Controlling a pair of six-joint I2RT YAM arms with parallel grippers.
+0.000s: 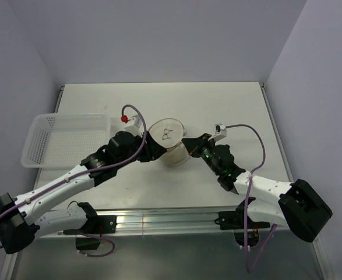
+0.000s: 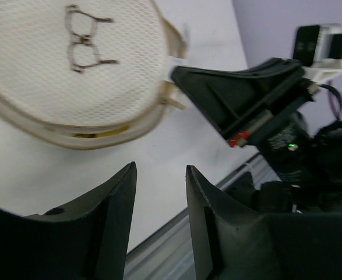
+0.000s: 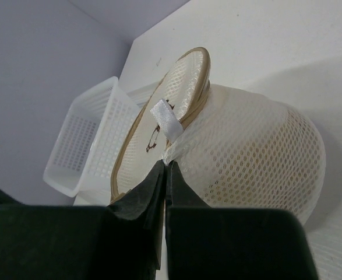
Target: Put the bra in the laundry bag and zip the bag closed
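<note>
White arm links [image 1: 60,188], black joint housings [image 1: 121,146], purple cables [image 1: 246,126], matte black wedge-shaped pincer fingers [image 2: 109,221], tiny green light [image 2: 289,146]

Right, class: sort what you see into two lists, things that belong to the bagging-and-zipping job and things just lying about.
Belongs to the job:
laundry bag
bra, only a yellow sliver in the lid gap
right gripper, shut on the bag's mesh
left gripper, open

Just lying about:
white plastic basket
</note>
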